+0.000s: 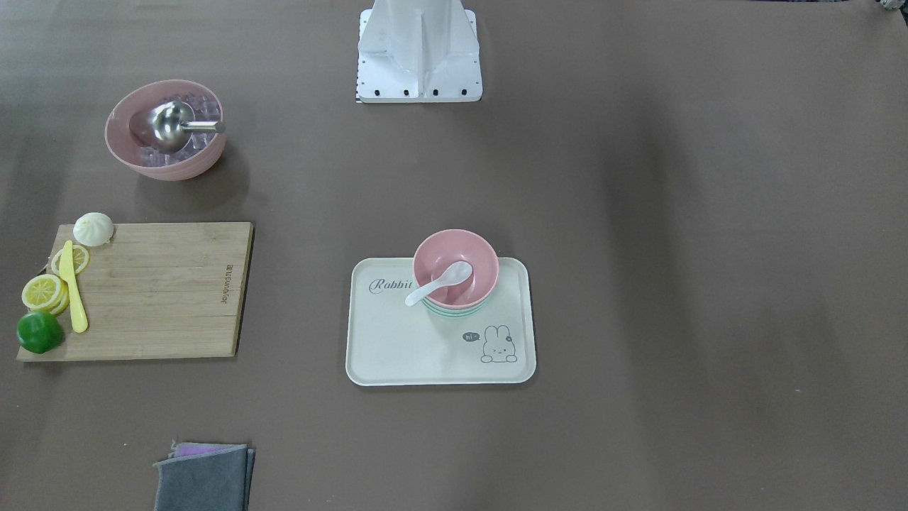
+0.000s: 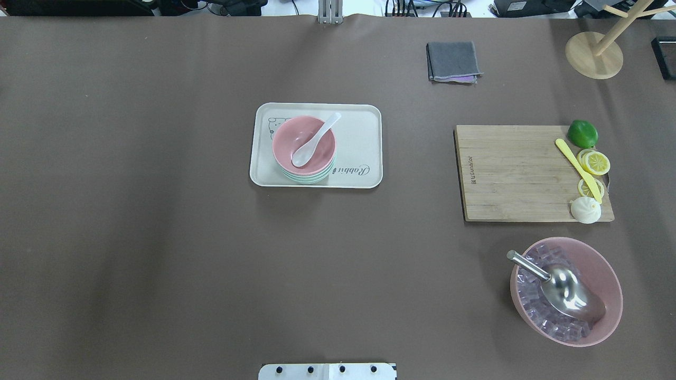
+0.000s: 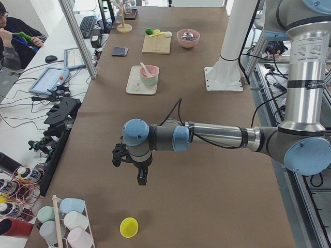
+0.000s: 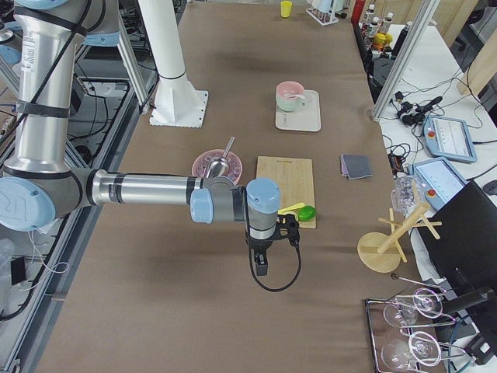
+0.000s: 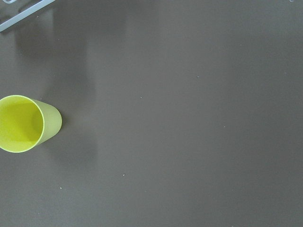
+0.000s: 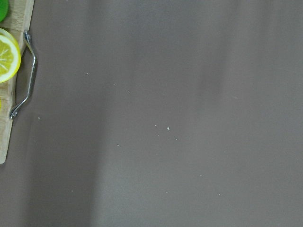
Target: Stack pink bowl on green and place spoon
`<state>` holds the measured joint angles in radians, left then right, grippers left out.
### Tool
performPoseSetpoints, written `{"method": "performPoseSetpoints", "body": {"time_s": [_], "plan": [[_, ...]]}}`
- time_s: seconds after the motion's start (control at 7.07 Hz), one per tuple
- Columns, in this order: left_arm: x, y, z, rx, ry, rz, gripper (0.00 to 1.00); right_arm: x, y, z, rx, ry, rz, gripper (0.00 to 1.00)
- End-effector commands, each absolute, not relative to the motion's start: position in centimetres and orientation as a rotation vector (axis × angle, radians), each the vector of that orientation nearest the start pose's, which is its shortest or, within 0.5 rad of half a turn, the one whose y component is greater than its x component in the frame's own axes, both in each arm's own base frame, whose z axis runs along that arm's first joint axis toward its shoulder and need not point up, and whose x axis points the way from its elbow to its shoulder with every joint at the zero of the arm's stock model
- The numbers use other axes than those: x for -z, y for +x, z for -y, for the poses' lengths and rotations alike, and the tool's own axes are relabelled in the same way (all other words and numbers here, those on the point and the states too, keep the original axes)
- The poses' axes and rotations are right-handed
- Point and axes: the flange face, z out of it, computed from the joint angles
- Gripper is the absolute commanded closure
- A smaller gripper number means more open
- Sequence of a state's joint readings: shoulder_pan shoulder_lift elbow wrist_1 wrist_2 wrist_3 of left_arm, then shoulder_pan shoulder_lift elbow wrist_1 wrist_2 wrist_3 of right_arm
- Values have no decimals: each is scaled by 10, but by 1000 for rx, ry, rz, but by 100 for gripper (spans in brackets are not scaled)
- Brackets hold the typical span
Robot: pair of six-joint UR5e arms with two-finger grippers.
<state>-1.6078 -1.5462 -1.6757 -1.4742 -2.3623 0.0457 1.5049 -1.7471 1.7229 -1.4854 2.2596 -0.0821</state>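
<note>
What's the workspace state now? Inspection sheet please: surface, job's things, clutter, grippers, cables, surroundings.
Surface: brown table cover, a few pale specks.
Job's things: pink bowl stacked on the green bowls on the tray; spoon lies in the pink bowl, handle over its rim.
Clutter: cutting board with lime, lemon slices, yellow knife, bun; larger pink bowl with ice cubes, steel scoop; grey cloth; yellow cup.
Grippers: left gripper, right gripper away from the tray; open or shut cannot be told.
Cables: black cable loops below the right wrist.
Surroundings: person at a side desk; wooden rack.
</note>
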Motion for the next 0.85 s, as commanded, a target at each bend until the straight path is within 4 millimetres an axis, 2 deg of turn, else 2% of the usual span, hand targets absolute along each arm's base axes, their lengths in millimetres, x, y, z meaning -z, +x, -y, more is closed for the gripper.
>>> {"method": "performPoseSetpoints", "body": {"time_s": [0.0, 0.71], "plan": [[-629, -80, 476, -3, 16, -792, 1, -672, 37, 424, 164, 57, 753, 0], [-628, -80, 476, -2, 17, -791, 1, -679, 38, 421, 161, 46, 753, 0]]}}
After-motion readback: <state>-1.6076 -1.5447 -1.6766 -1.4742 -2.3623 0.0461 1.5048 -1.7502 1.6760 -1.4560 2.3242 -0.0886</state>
